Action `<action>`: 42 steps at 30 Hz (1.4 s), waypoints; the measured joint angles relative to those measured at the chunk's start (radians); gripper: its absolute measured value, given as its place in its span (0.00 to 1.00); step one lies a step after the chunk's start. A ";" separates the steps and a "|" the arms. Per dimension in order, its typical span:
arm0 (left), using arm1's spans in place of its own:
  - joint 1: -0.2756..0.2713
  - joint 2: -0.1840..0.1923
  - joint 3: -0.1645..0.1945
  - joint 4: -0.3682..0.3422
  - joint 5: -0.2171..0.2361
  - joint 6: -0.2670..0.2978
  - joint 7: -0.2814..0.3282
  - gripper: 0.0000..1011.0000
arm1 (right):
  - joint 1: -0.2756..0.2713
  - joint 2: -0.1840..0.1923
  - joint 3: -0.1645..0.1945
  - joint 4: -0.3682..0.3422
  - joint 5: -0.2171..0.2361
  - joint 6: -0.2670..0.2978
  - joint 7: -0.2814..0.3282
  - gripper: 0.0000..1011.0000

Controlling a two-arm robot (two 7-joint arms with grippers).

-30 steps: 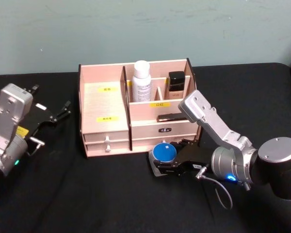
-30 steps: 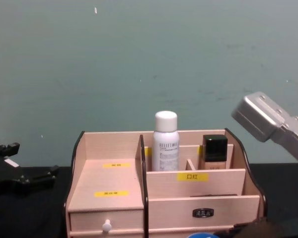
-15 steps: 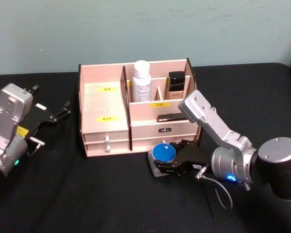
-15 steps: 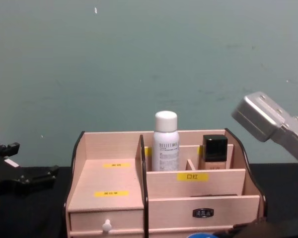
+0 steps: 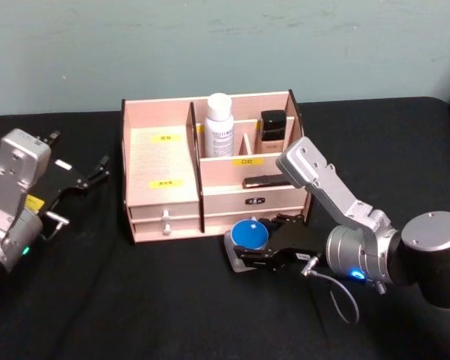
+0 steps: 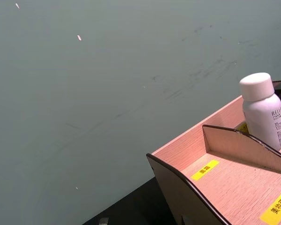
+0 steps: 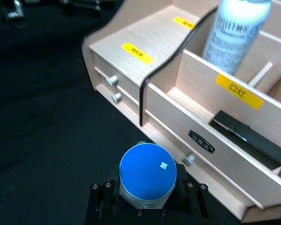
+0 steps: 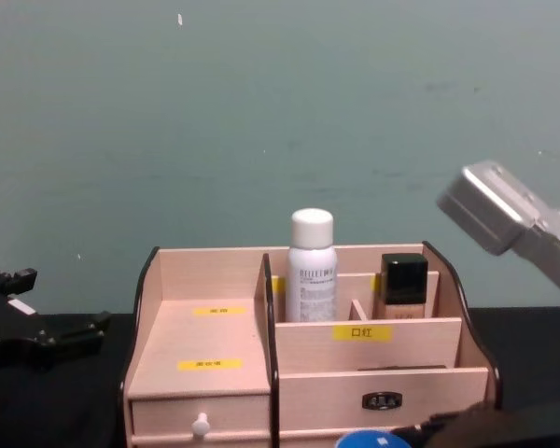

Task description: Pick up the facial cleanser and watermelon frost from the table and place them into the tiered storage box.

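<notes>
My right gripper (image 5: 247, 251) is shut on a pale container with a round blue top (image 5: 250, 232), just in front of the tiered storage box (image 5: 157, 106) by its lower right drawer. From the right wrist, the blue top (image 7: 147, 171) sits between the black fingers (image 7: 99, 200), near the box's (image 7: 117, 47) front. The blue top (image 8: 359, 439) peeks in at the chest view's bottom edge. A white bottle (image 5: 219, 124) stands in a rear compartment. I cannot tell which one is the facial cleanser and which the watermelon frost. My left gripper (image 5: 81, 161) rests open, left of the box.
A dark-capped bottle (image 5: 272, 129) stands in the box's back right compartment and a black flat item (image 7: 248, 136) lies in a front tier. The box stands on a black cloth (image 5: 135, 300) with free room in front. A grey-green wall (image 8: 280, 112) is close behind.
My right gripper has risen a little and drifted slightly left with the blue-topped container. The left arm has not moved.
</notes>
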 joint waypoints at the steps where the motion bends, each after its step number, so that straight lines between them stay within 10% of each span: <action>1: 0.000 0.000 0.000 0.000 0.000 0.000 0.000 1.00 | 0.000 0.001 0.000 -0.004 0.002 -0.001 0.002 0.70; 21: 0.000 0.000 0.000 0.000 0.000 0.000 0.000 1.00 | 0.074 0.003 -0.066 -0.128 0.040 0.039 0.037 0.70; 42: 0.000 0.000 0.000 0.000 0.000 0.000 0.000 1.00 | 0.269 -0.131 -0.143 0.083 -0.028 0.012 0.009 0.70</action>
